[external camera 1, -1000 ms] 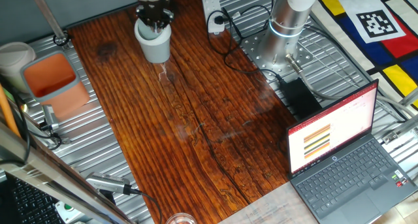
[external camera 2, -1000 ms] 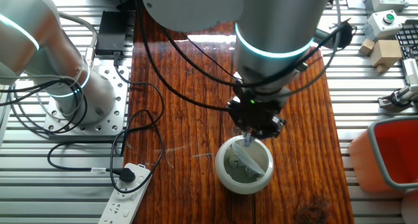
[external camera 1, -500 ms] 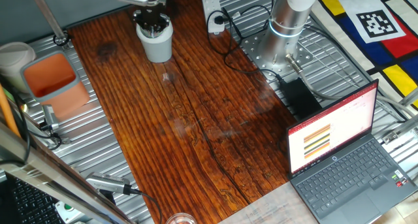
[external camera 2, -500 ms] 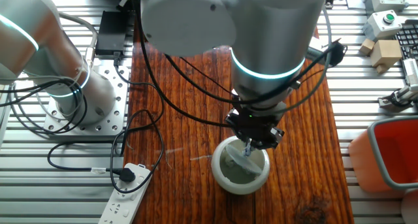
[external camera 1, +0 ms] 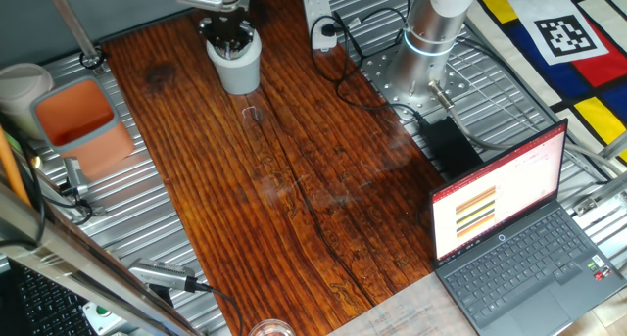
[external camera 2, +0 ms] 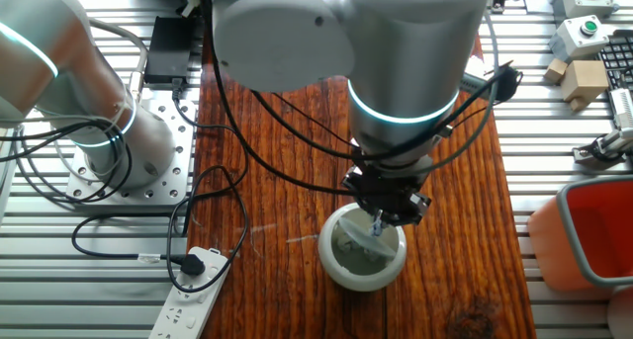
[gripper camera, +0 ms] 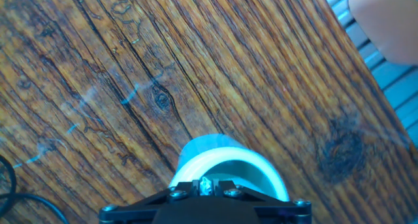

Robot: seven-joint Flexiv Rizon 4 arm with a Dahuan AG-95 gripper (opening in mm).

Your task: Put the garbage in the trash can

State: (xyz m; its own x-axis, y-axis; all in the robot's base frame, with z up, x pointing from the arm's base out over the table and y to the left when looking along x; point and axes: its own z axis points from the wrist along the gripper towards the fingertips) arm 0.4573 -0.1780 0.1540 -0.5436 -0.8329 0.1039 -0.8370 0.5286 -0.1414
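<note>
1. The trash can (external camera 2: 362, 258) stands on the wooden counter (external camera 1: 294, 179), near its far end in one fixed view.
2. The tool (external camera 2: 380, 220) hangs straight over the can's mouth, fingertips at or just inside the rim, so any drop is straight down.
3. The arm (external camera 2: 406, 72) stands near vertical above.
4. Something pale shows at the fingertips in the hand view; whether it is garbage, or whether the tool is clenched, I cannot tell.
</note>
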